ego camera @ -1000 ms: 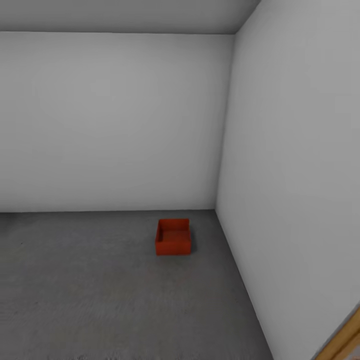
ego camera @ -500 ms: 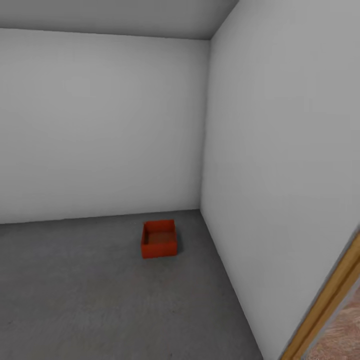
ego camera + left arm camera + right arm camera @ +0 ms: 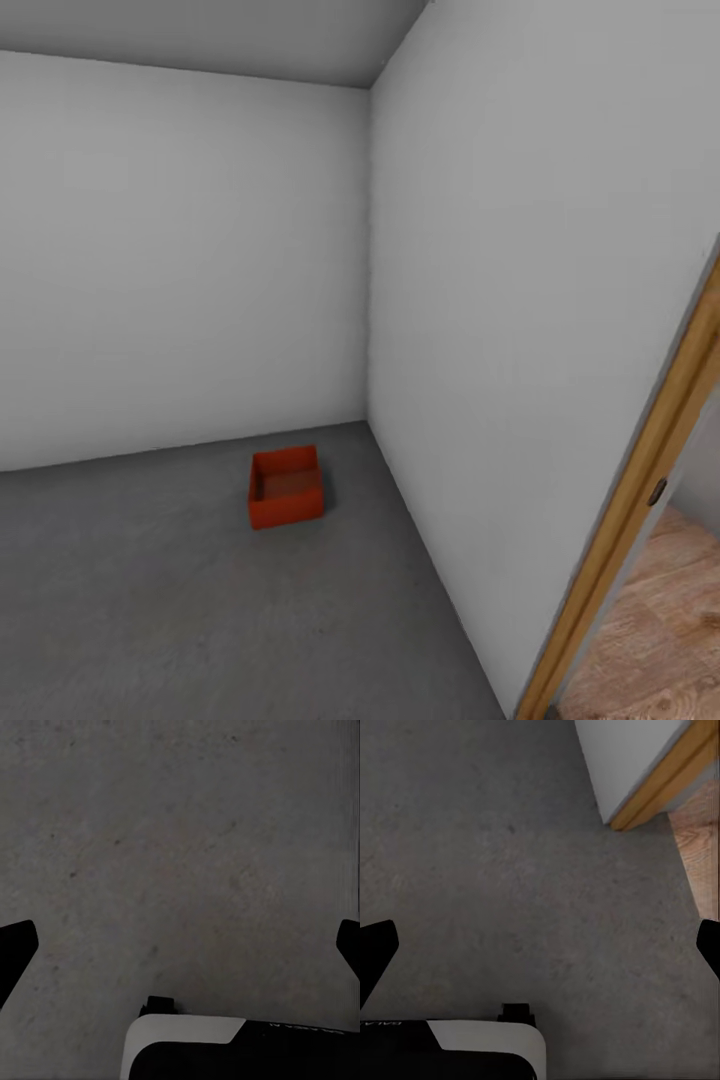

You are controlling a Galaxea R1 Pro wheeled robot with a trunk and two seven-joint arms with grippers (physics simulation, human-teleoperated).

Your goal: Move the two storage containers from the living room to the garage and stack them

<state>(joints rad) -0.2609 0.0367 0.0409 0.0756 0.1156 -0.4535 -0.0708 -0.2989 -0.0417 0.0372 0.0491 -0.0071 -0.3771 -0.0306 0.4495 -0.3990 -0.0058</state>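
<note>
One orange-red storage container [image 3: 286,487] stands upright and open-topped on the dark grey garage floor [image 3: 150,600], close to the corner where two pale grey walls meet. In the left wrist view my left gripper [image 3: 180,945] hangs open over bare concrete, its dark fingertips [image 3: 15,945] spread far apart with nothing between them. My right gripper [image 3: 540,945] is open as well, above the floor [image 3: 510,885] beside the doorway.
The right-hand grey wall [image 3: 520,300] ends in a wooden door frame [image 3: 640,490]. Past the frame, light wood plank flooring [image 3: 650,640] begins. The same frame [image 3: 664,784] and planks [image 3: 701,847] appear in the right wrist view.
The head view has swung to the right: the container and the wall corner sit further left in the picture, and more of the door frame and wood floor shows. The container itself has not moved.
</note>
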